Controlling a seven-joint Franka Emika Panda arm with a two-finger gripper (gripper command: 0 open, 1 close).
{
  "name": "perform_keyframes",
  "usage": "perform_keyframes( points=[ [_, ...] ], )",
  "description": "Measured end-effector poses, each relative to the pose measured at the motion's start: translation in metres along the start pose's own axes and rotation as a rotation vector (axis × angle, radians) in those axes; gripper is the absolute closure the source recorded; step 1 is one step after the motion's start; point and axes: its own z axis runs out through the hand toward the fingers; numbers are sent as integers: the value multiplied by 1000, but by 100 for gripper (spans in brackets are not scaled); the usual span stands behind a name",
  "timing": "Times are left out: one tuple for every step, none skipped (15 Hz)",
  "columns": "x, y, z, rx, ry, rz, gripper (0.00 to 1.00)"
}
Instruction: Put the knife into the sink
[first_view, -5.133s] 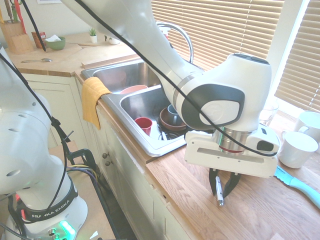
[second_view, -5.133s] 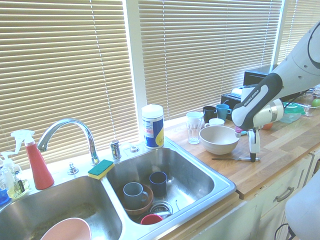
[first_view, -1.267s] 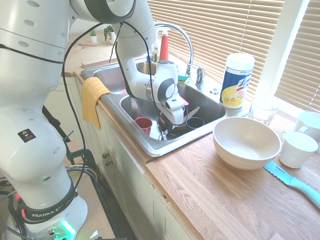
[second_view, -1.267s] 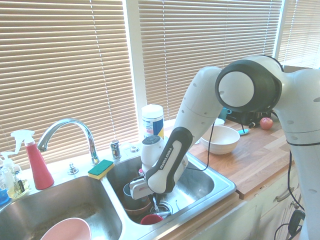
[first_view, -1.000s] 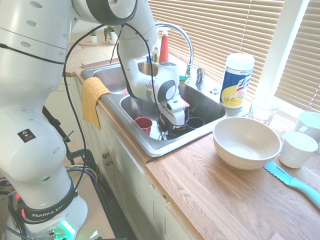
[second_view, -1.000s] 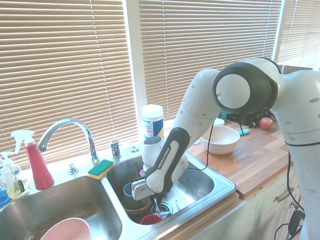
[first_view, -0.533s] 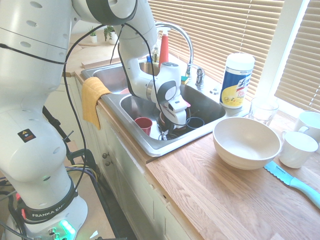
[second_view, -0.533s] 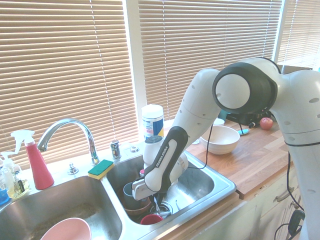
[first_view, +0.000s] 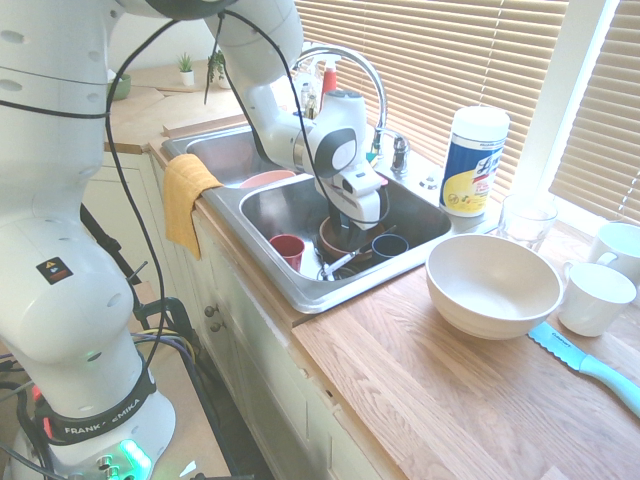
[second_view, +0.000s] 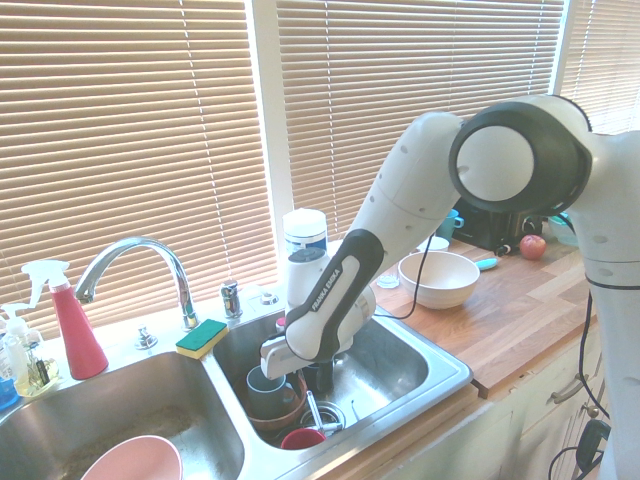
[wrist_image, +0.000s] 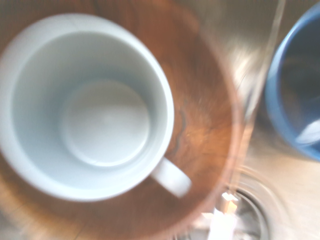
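While the tool (first_view: 345, 238) hangs low over the brown bowl (second_view: 272, 424) in the sink (first_view: 310, 296), the knife (second_view: 314, 408) lies tilted in the basin nearer the large pale bowl (first_view: 492, 287), its handle beside the drain (second_view: 336, 412) and close to the red cup (second_view: 302, 439) by the front edge. Its blade rises alongside the brown bowl, near the tool; contact between them is unclear. The tool is gripping nothing; whether it is open or closed cannot be told.

A grey-blue mug (wrist_image: 105, 125) sits inside the brown bowl; a dark blue cup (first_view: 390, 247) stands beside it. "FRANKA EMIKA" reads along the arm (second_view: 350, 285); the lettering on the blue-and-yellow canister (first_view: 474, 163) by the sink's back edge is too small.

Compared with half a second ago, the tool has lifted, showing more of the mug and brown bowl.
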Motion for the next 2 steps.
perform_keyframes(
  points=[
    [-1,3,-25,1,1,-18,0],
    [-2,7,-50,5,6,-34,0]
  ],
)
